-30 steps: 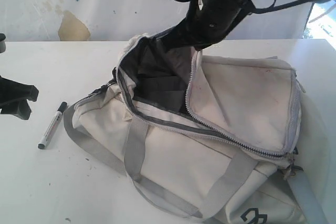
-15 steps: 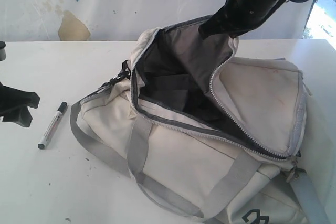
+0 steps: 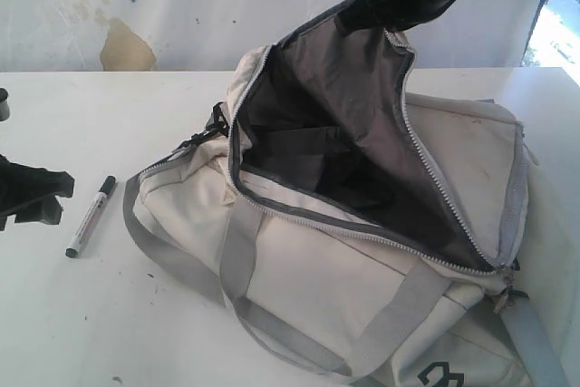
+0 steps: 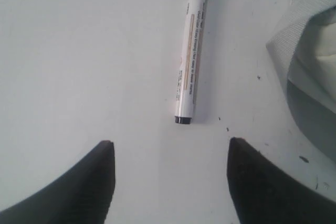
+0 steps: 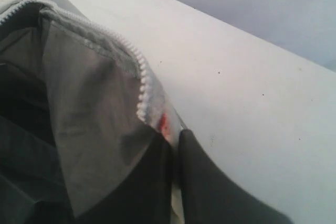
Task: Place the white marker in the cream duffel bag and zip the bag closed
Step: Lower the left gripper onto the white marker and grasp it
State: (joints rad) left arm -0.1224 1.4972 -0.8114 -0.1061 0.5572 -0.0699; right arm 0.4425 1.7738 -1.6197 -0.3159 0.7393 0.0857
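Observation:
The cream duffel bag (image 3: 362, 260) lies on the white table with its top flap (image 3: 362, 124) pulled up, showing the dark grey inside. My right gripper (image 3: 385, 26) is shut on the flap's zipper edge (image 5: 144, 93) and holds it high at the back. The white marker (image 3: 91, 216) with its black cap lies flat on the table left of the bag. My left gripper (image 3: 41, 198) hovers just left of it, open and empty; in the left wrist view the marker (image 4: 189, 64) lies ahead of the gripper's (image 4: 170, 148) two dark fingertips (image 4: 102, 156).
A grey webbing handle (image 3: 236, 260) and strap (image 3: 168, 256) hang over the bag's front side. The strap (image 4: 304, 51) lies close beside the marker. The table (image 3: 82, 314) ends at a stained white wall (image 3: 127, 47) behind.
My right gripper has lifted the bag's flap higher and to the right, opening the bag wider. The left gripper has shifted slightly toward the marker, which has not moved.

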